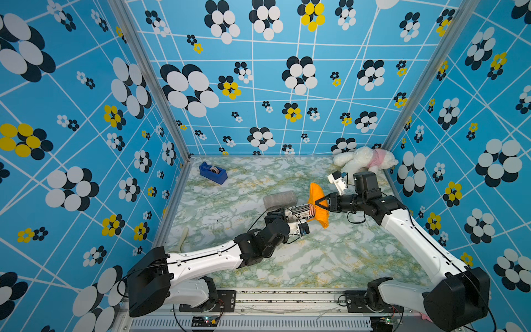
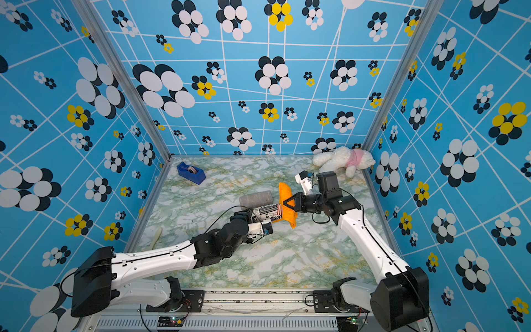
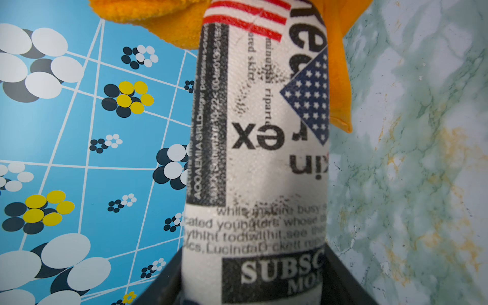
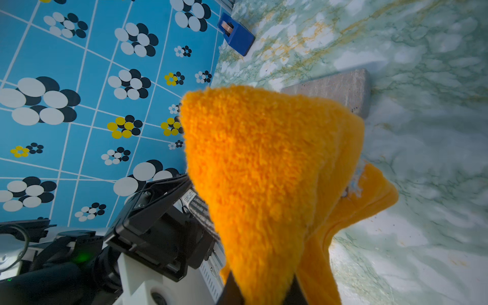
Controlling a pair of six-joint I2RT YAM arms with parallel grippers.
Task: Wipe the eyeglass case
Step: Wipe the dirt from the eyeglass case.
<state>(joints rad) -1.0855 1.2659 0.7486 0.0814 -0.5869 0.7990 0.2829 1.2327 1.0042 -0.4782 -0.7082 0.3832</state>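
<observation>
Showing left gripper (image 1: 283, 215) clamping the seemingly stiff, light eyeglass case (image 1: 301, 212) at its 9 o'clock end; right gripper (image 1: 319, 202) pinching cloth (image 1: 315, 191).

Blue panels with white lines and black, white and yellow oval flowers enclose the cell: back wall (image 1: 258, 86) at twelve o'clock, side walls (image 1: 71, 115) at nine and three. Aluminium posts (image 1: 149, 80) mark the corners. The desk (image 1: 330, 258) is green-white marble, evenly lit.

The cloth (image 1: 315, 193) hid the far end of the case (image 1: 300, 213); in the left wrist view, picture edges cut it off.
</observation>
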